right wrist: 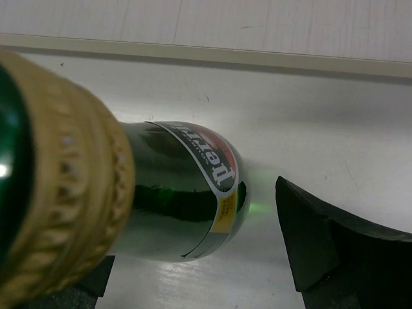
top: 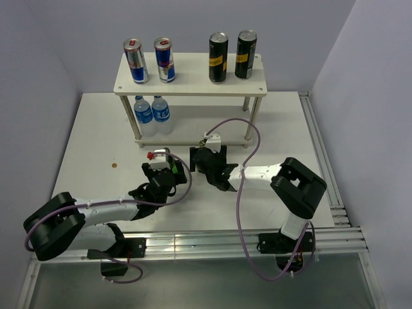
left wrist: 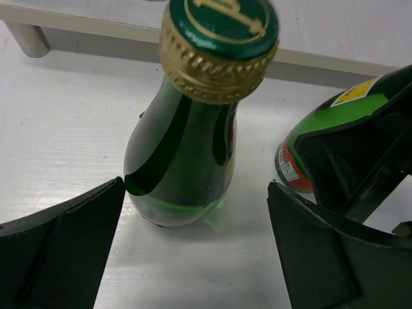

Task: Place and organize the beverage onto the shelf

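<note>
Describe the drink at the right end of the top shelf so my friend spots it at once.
Find the pale two-tier shelf at the table's far side; four cans stand on its top board. Skip the silver-and-blue cans on the left and the first black can; yours is the black, yellow-labelled can nearest the right edge.

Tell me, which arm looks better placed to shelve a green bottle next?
Right, narrowly. The left claw is open around one green bottle, the right claw around the other bottle. But the right sits nearer the shelf, facing the lower board right of the water bottles.
</note>
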